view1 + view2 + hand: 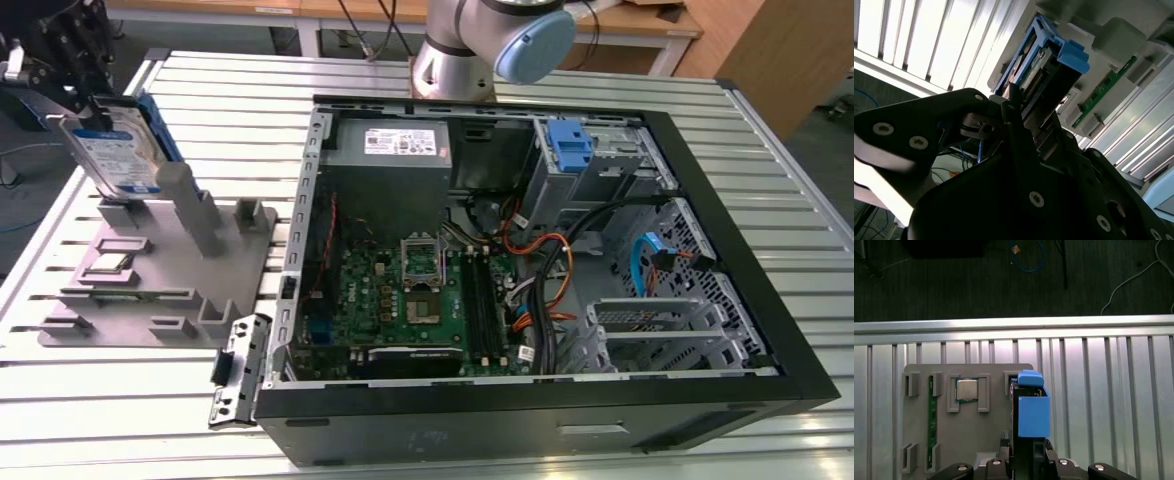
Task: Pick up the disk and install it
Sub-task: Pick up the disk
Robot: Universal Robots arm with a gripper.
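Item under inspection: the disk (pixel 118 150) stands on edge, slightly tilted, over the grey fixture plate (pixel 160 300) at the exterior view's left, well apart from the open computer case (pixel 747 300). Its lower end sits at an upright holder of that plate; whether it touches the holder cannot be told.

The gripper (pixel 87 110) is at the disk's upper end, directly above it. In the second wrist view the gripper (pixel 1019 105) is clenched on the disk (pixel 1054 70), with a dark finger (pixel 1006 112) against each flat side and the blue side rail running away from the jaws.

The first wrist view looks down the length of the disk (pixel 1033 417) from the gripper (pixel 1029 452) and shows the plate's contents (hard to make out from the exterior view): a processor chip (pixel 968 389) in a square pocket and a green memory stick (pixel 932 415) in a slot, both beside the disk. The exterior view alone gives the case interior: power supply (pixel 400 145) and blue latch (pixel 571 148), on the ribbed aluminium table (pixel 80 400).
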